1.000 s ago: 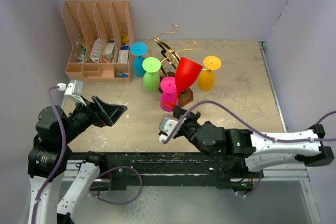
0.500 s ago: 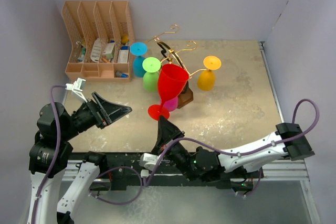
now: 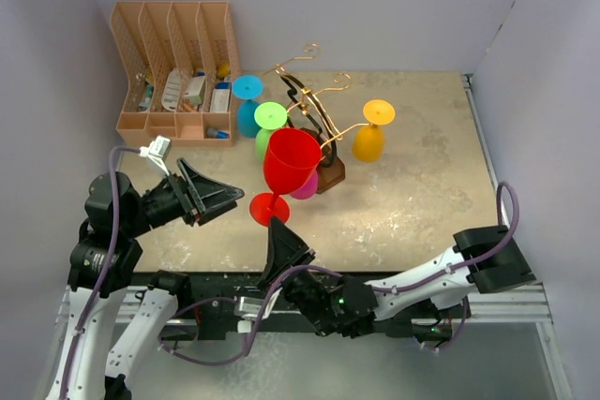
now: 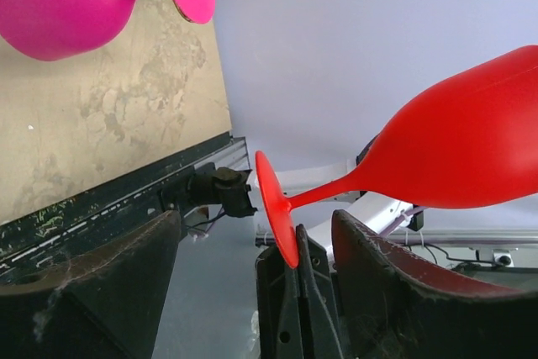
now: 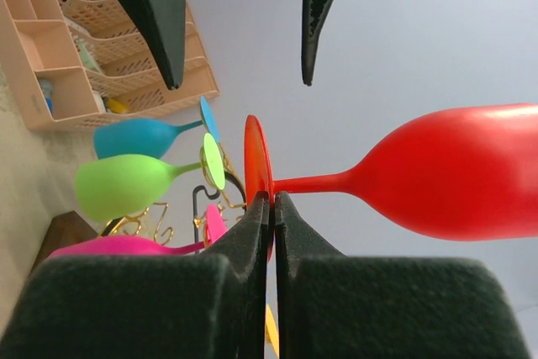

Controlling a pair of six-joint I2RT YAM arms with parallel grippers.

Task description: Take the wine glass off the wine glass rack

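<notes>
- Two grippers attend one red wine glass (image 3: 292, 158). The right gripper (image 3: 275, 225) pinches the edge of its disc foot between fingers (image 5: 252, 237) pressed together. The left gripper (image 3: 228, 201) stands spread just beside it. In the left wrist view one finger (image 4: 92, 283) shows on each side of the foot.
- Position: the red wine glass is clear of the wine glass rack (image 3: 330, 173). It hangs in the air over the table (image 3: 422, 203), in front of the rack, with the bowl tilted up and back toward it.
- Step, as judged: the lift-off is done for this glass, and a handover to the left arm looks to be in preparation.
- Next move, as judged: the left jaws must close squarely on the stem or foot. The right should hold until that grip is firm, because a thin disc held by its edge can pivot.
- Red wine glass: opaque, smooth, plastic-looking, with a tulip bowl, slim stem and flat round foot.
- Rack: gold wire with curled scroll arms on a dark brown wooden base.
- Remaining glasses: blue glass (image 3: 247, 110), green glass (image 3: 270, 133), pink glass (image 3: 306, 186) and orange glass (image 3: 368, 140), of like shape and feet uppermost, stay at the rack.
- Table: mottled beige, stone-like; a tan slotted desk organiser (image 3: 173, 63) stands at the far left.
</notes>
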